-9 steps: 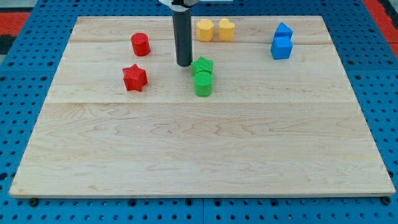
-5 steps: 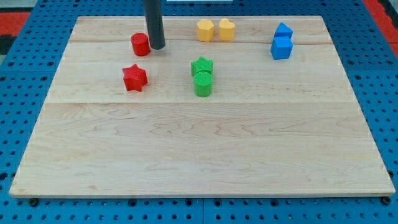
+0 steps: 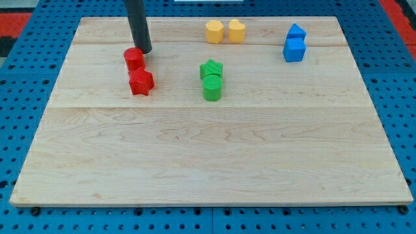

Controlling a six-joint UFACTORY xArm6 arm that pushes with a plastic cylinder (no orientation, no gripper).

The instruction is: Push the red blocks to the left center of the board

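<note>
A red cylinder (image 3: pixel 134 58) sits on the wooden board (image 3: pixel 208 143) at the upper left, touching the top of a red star block (image 3: pixel 141 82). My tip (image 3: pixel 143 51) stands right at the cylinder's upper right edge, touching it or nearly so. The dark rod rises from the tip out of the view's top.
A green star (image 3: pixel 211 67) touches a green cylinder (image 3: pixel 212 87) just right of the red blocks. Two yellow blocks (image 3: pixel 225 30) stand at the top centre. Two blue blocks (image 3: pixel 294 43) stand at the top right.
My tip moved left from beside the green star to the red cylinder, then pushed the cylinder down and left until it met the red star.
</note>
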